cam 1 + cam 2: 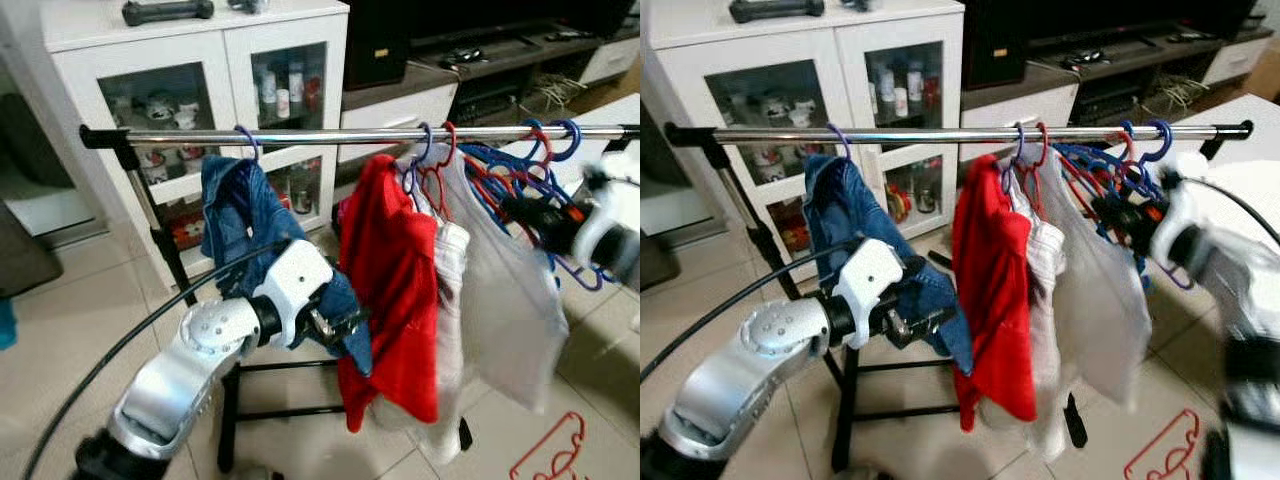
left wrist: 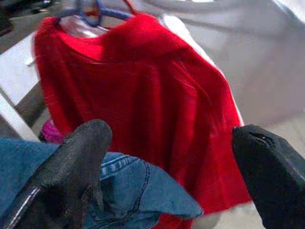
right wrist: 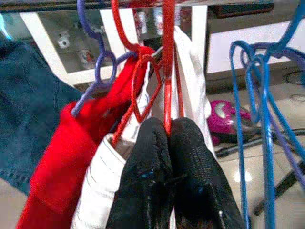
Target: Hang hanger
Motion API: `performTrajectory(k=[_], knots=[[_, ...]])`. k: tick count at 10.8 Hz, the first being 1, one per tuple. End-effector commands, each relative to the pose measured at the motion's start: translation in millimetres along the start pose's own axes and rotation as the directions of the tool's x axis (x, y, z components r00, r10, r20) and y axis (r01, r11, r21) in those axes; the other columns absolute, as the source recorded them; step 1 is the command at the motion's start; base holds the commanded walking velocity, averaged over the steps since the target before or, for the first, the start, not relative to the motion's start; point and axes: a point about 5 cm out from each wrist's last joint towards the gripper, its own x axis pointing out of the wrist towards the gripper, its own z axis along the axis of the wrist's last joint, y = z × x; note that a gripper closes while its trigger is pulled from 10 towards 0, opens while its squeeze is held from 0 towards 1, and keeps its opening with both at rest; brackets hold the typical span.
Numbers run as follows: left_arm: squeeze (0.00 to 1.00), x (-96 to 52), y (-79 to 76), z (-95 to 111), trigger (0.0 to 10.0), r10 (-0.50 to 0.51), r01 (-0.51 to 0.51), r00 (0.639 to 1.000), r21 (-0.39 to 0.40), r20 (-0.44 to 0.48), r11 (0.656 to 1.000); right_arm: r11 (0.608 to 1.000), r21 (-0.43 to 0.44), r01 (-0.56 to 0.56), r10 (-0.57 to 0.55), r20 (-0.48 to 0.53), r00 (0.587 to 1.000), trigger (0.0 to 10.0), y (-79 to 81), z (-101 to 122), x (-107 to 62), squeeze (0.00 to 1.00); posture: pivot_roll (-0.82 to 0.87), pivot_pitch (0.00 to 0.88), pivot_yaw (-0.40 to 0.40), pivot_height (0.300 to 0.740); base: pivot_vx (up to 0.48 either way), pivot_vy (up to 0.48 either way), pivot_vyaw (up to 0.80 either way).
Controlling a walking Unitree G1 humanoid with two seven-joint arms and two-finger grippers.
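rail: chrome rail (image 1: 330, 135) runs left-right across my view, w/ clothes and bare hangers on it.
hanger: red hanger (image 3: 167, 62), thin plastic, hook up at the rail among the garments right of centre; white garment (image 3: 109, 171) hangs just beside it.
right gripper: right gripper (image 3: 167, 138) has its fingers pressed together on the red hanger's thin stem, just under the hook.
left gripper: left gripper (image 2: 167, 176) spread wide, nothing between the fingers (image 2: 71, 176); sits low on the left by the jeans (image 1: 240, 215), pointing at the red shirt (image 1: 392, 280).
handling: i'd judge the hanger light and stiff but springy, smooth plastic so it may twist in a pinch. best hold is the stem near the hook, as now.
risk: blue hangers (image 1: 545, 150) crowd the right end of the rail, hooks could tangle.
floor: another red hanger (image 1: 550, 452) lies on the tiles near right.
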Motion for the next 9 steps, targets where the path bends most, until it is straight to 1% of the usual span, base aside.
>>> performTrajectory(k=[1,2,3,4,5,6,7,8,9], knots=[[0.00,-2.3,6.6,-3.7,10.0,0.066,-0.067,0.998,-0.033,-0.008,0.997,0.998,-0.050,0.031,-0.028,0.056,0.998,0.0,4.9,13.5,-13.6,0.00,-0.04,0.000,0.031,0.740,0.000,0.000,0.00],[0.00,-3.4,7.4,-6.0,10.0,0.099,-0.099,0.995,-0.034,-0.005,0.994,0.996,-0.067,0.060,-0.057,0.052,0.997,0.0,9.4,9.8,-20.0,0.00,-0.04,0.000,0.041,0.740,0.000,0.000,0.00],[0.00,-4.5,7.6,-7.3,10.0,0.175,-0.173,0.984,-0.057,0.043,0.983,0.990,-0.083,0.110,-0.107,0.042,0.993,0.0,22.5,-0.5,-33.9,0.00,-0.05,0.000,0.050,0.740,0.000,0.000,0.00],[0.00,-5.5,7.7,-9.9,10.0,0.216,-0.213,0.975,-0.068,0.055,0.975,0.984,-0.099,0.145,-0.143,0.025,0.989,0.0,29.6,-8.1,-40.9,0.00,-0.05,0.000,0.052,0.740,0.000,0.000,0.00],[0.00,-7.3,6.8,-19.3,10.0,0.282,-0.278,0.958,-0.076,0.045,0.958,0.970,-0.099,0.223,-0.223,0.009,0.975,0.0,41.4,-21.9,-52.2,0.00,-0.05,0.000,0.052,0.740,0.000,0.000,0.00],[0.00,-11.5,5.4,-26.2,10.0,0.310,-0.307,0.950,-0.080,0.027,0.948,0.944,-0.137,0.302,-0.302,0.022,0.953,8.9,57.2,-36.1,-63.8,0.00,-0.04,0.000,0.050,0.740,0.000,0.000,0.00],[0.00,-13.3,7.0,-27.0,10.0,0.332,-0.329,0.943,-0.083,0.031,0.941,0.929,-0.139,0.344,-0.343,0.035,0.939,10.0,61.5,-39.5,-67.0,0.00,-0.04,0.000,0.048,0.740,0.000,0.000,0.00],[0.00,-15.9,10.3,-29.9,10.0,0.363,-0.358,0.931,-0.102,0.033,0.928,0.904,-0.137,0.405,-0.403,0.042,0.914,10.0,72.7,-51.8,-72.5,0.00,-0.04,0.000,0.037,0.740,0.000,0.000,0.00],[0.00,-19.1,12.7,-34.4,10.0,0.392,-0.388,0.920,-0.108,0.020,0.915,0.879,-0.132,0.459,-0.461,0.016,0.887,10.0,79.2,-66.4,-74.6,0.00,-0.04,0.000,0.020,0.740,0.000,0.000,0.00]])
